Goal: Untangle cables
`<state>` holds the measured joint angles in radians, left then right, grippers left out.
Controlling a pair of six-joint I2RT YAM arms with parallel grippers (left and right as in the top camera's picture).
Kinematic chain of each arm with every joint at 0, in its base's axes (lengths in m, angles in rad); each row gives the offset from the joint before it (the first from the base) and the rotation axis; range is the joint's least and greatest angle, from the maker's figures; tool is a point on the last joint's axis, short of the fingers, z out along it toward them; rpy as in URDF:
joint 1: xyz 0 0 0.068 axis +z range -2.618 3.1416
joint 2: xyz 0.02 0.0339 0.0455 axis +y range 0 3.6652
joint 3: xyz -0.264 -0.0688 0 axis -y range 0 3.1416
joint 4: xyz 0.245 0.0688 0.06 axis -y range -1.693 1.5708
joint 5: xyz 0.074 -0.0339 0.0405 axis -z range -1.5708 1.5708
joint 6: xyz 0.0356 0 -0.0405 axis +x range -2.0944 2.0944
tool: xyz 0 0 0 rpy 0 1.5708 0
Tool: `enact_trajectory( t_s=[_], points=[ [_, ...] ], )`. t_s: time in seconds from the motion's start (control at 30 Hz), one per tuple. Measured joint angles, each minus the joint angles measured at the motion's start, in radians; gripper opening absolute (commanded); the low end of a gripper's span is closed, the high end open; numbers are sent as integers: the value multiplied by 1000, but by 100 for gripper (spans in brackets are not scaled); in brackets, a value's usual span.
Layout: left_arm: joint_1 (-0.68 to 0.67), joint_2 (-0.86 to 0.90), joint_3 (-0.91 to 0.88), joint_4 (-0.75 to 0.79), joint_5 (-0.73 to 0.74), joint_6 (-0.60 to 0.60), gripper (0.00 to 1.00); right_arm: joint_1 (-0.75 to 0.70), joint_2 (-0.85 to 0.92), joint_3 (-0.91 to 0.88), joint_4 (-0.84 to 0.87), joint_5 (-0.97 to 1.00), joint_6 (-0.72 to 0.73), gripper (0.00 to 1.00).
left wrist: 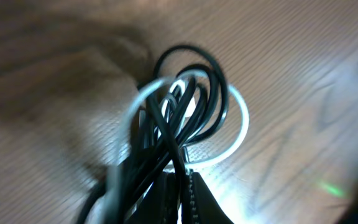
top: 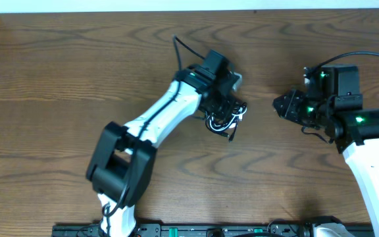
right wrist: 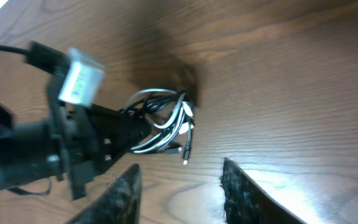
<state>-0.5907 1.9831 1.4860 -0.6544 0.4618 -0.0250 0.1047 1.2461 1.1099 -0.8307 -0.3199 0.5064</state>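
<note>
Black-and-white cables [top: 223,121] | my left gripper [top: 225,110] clamps them | my right gripper [top: 282,105] splayed, nearby, touching nothing

Black and white cables [top: 224,120], brown wood-grain table [top: 45,72], white left arm [top: 166,108] with black joints

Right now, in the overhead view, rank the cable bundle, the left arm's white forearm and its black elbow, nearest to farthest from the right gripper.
From the right gripper:
1. cable bundle, across the gap.
2. white forearm, beyond the bundle.
3. black elbow, toward the arm's base.
</note>
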Motion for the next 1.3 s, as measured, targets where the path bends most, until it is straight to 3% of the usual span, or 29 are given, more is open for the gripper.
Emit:
enact_trajectory(
  t_s=[0.13, 0.27, 0.43, 0.57, 0.73, 0.83, 1.3],
  points=[
    [-24, 53, -8, -3, -55, -1, 17, -37, 0, 0, -3, -1, -15, 54],
    [-19, 63, -19, -18, -86, 0, 35, -58, 0, 0, -7, -1, -22, 60],
    [-1, 39, -19, -22, -101, 0, 42, -61, 0, 0, -7, -2, -25, 67],
    [24, -26, -19, -61, -102, -20, 43, -68, 0, 0, -8, -1, -29, 70],
    [45, -57, -16, -187, -103, -137, 42, -69, 0, 0, -10, -1, -37, 70],
    [33, -49, -26, -254, -104, -235, 35, -69, 0, 0, -14, -1, -37, 71],
    [-14, -42, -219, 0, -102, -605, 34, -69, 0, 0, -27, -1, -40, 70]
  ],
)
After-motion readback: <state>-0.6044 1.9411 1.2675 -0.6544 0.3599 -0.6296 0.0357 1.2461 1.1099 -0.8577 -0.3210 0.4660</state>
